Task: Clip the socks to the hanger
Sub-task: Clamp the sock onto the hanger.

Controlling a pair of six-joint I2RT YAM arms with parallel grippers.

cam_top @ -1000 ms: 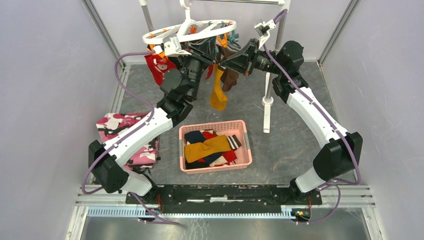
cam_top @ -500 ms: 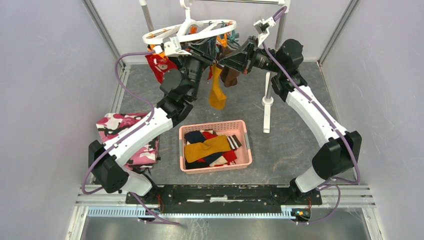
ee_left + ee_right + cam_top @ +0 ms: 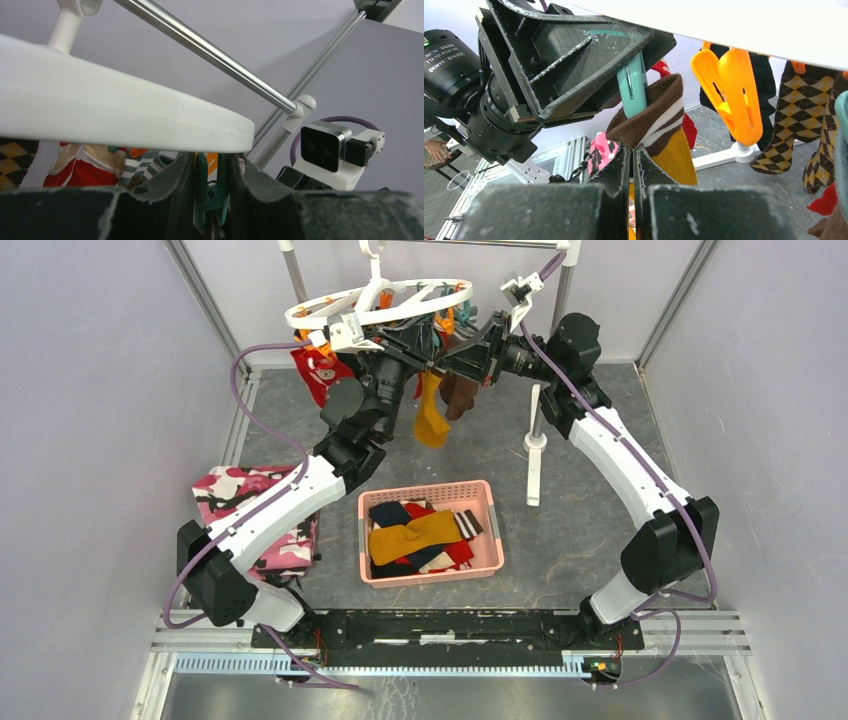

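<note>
mustard sock [image 3: 669, 150] at the hanger [image 3: 125, 120] rim
we judge it soft, limp: right gripper [image 3: 632, 155] pinches its cuff, left gripper [image 3: 210, 172] squeezes the teal clip [image 3: 634, 82].

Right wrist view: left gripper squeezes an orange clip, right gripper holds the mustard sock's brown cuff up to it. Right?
No: the clip in the left gripper is teal, as the right wrist view shows; the orange clip hangs free beside it. The rest stands.
</note>
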